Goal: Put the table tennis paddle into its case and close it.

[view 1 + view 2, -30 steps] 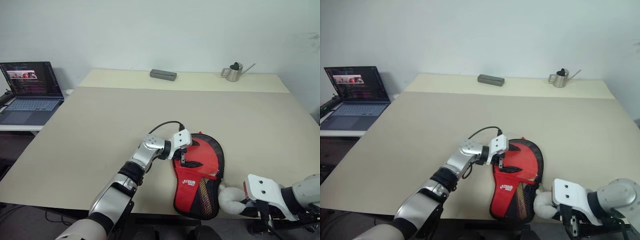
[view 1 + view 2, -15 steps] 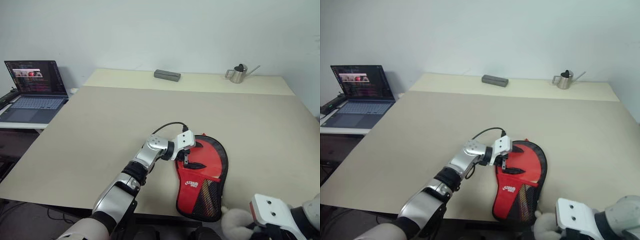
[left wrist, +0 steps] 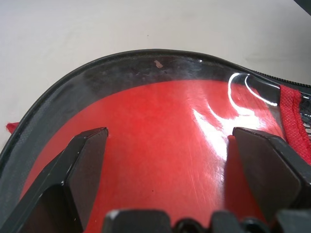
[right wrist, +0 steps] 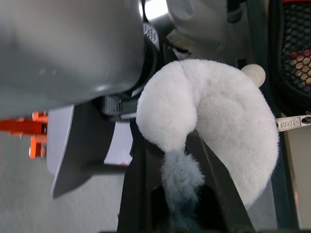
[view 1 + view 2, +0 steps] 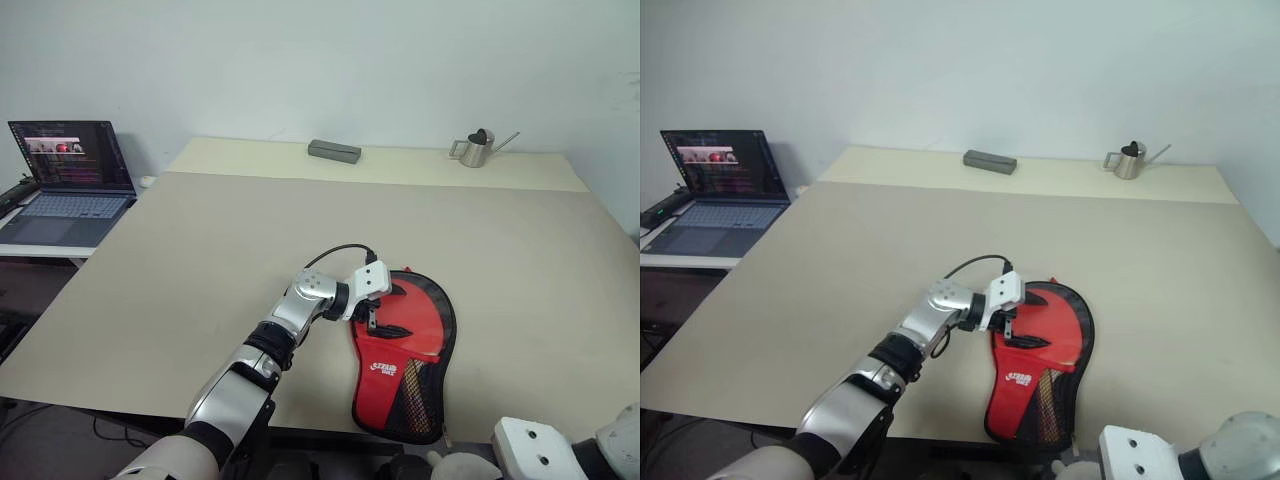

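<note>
Risk, largest: red and black paddle-shaped fabric case (image 5: 405,365) is lying at the near edge of the pale bench (image 5: 200,250), its narrow mesh end overhanging; a sideways shove could be sliding it off.
Risk, zip: round red rubber-faced table tennis paddle (image 3: 160,145) is sitting inside the case with the rim zipped nearly shut, but the closure could be snagging on the blade.
Risk, pull: white fluffy pompom (image 4: 214,131) is being pinched by the right end effector (image 4: 182,194) below the bench edge; tugging it could be dragging the case along.
Left end effector (image 3: 167,145): jaws are standing wide apart over the red face, gripping nothing; whether they are touching it I cannot tell.
Right end effector: fingers are clamping the pompom.
</note>
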### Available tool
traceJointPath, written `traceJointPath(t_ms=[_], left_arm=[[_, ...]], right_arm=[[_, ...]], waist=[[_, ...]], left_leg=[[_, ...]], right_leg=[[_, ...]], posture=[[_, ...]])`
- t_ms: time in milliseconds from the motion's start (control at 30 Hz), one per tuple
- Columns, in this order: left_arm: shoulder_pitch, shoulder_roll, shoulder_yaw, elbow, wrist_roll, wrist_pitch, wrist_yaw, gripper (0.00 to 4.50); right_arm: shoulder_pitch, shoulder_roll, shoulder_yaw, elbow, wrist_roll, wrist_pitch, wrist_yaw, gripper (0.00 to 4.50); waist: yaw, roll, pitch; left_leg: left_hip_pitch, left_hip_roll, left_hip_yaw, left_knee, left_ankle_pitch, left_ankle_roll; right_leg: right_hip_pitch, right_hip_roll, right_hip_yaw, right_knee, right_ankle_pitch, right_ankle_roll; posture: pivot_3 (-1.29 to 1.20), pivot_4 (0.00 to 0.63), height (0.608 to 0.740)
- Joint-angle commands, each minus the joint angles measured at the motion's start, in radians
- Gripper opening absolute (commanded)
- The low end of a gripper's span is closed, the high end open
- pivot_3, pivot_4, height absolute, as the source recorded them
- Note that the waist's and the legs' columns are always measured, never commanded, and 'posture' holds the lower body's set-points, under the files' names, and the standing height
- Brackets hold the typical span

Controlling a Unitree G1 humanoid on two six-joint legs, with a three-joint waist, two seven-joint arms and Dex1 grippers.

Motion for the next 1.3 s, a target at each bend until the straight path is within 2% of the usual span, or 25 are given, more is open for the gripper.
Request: traceJointPath(t_ms=[33,133,467,567,700,833,967,1100,1300], left_arm=[[0.048,0.004,-0.071,0.094,0.088,0.033,0.004,4.5],[0.044,-0.001,-0.069,0.098,0.089,0.031,0.008,4.5],[0.033,-0.011,-0.065,0.114,0.087,0.023,0.021,4.5],[0.031,-0.013,-0.064,0.118,0.087,0.021,0.024,4.5],[0.029,-0.017,-0.057,0.12,0.082,0.017,0.031,4.5],[0.04,-0.008,-0.013,0.036,0.014,0.059,-0.021,4.5],[0.067,0.028,0.025,-0.124,-0.047,0.118,-0.066,4.5],[0.103,0.096,0.063,-0.321,-0.095,0.186,-0.077,4.5],[0.166,0.214,0.122,-0.612,-0.185,0.335,-0.076,4.5]], right_arm=[[-0.016,-0.019,-0.053,-0.074,0.15,0.013,0.026,0.0],[-0.066,-0.011,-0.108,-0.074,0.215,0.07,0.034,0.0],[-0.273,0.064,-0.309,-0.069,0.534,0.322,0.099,3.36],[-0.361,0.064,-0.315,-0.024,0.629,0.353,0.081,4.43],[-0.526,0.06,-0.163,0.117,0.606,0.334,0.064,4.47],[-0.673,0.114,-0.005,0.227,0.489,0.321,0.053,4.47],[-0.742,0.171,0.067,0.309,0.38,0.319,0.086,4.47],[-0.867,0.24,0.123,0.447,0.333,0.336,0.096,4.47],[-1.007,0.294,0.188,0.616,0.202,0.315,0.185,4.47]], waist=[[0.0,0.0,0.0],[0.0,0.0,0.0],[0.001,-0.002,0.001],[0.001,-0.002,0.001],[0.001,-0.002,0.001],[0.0,-0.003,0.001],[-0.002,-0.001,0.004],[-0.011,0.001,0.008],[-0.016,0.006,0.02]], left_leg=[[0.0,0.0,0.0,0.0,0.0,0.0],[0.0,0.0,0.0,0.0,0.0,0.0],[0.0,0.0,0.0,0.001,0.0,0.0],[0.0,0.0,0.0,0.001,0.0,0.0],[0.0,-0.001,0.0,0.001,0.0,0.0],[-0.001,-0.001,0.001,0.001,0.0,0.001],[-0.004,-0.001,0.001,0.0,-0.001,0.002],[-0.014,0.0,0.0,0.001,-0.001,0.002],[-0.017,-0.001,0.0,0.002,-0.001,0.002]], right_leg=[[0.0,0.0,0.0,0.0,0.0,0.0],[0.0,0.0,0.0,0.0,0.0,0.0],[0.0,-0.004,0.0,0.0,0.0,0.0],[0.001,-0.005,0.0,0.0,0.0,0.0],[0.001,-0.008,-0.001,0.0,0.0,0.0],[0.0,-0.01,-0.001,-0.001,0.0,0.0],[-0.004,-0.01,-0.002,0.001,0.001,-0.005],[-0.017,-0.007,-0.001,0.005,0.003,-0.008],[-0.019,-0.008,-0.001,0.004,0.003,-0.008]], posture=[[0.0,0.15,0.74],[0.0,0.15,0.74],[0.0,0.15,0.74],[0.0,0.15,0.74],[0.0,0.15,0.74],[0.0,0.15,0.74],[0.0,0.15,0.74],[0.0,0.15,0.74],[0.0,0.15,0.74]])
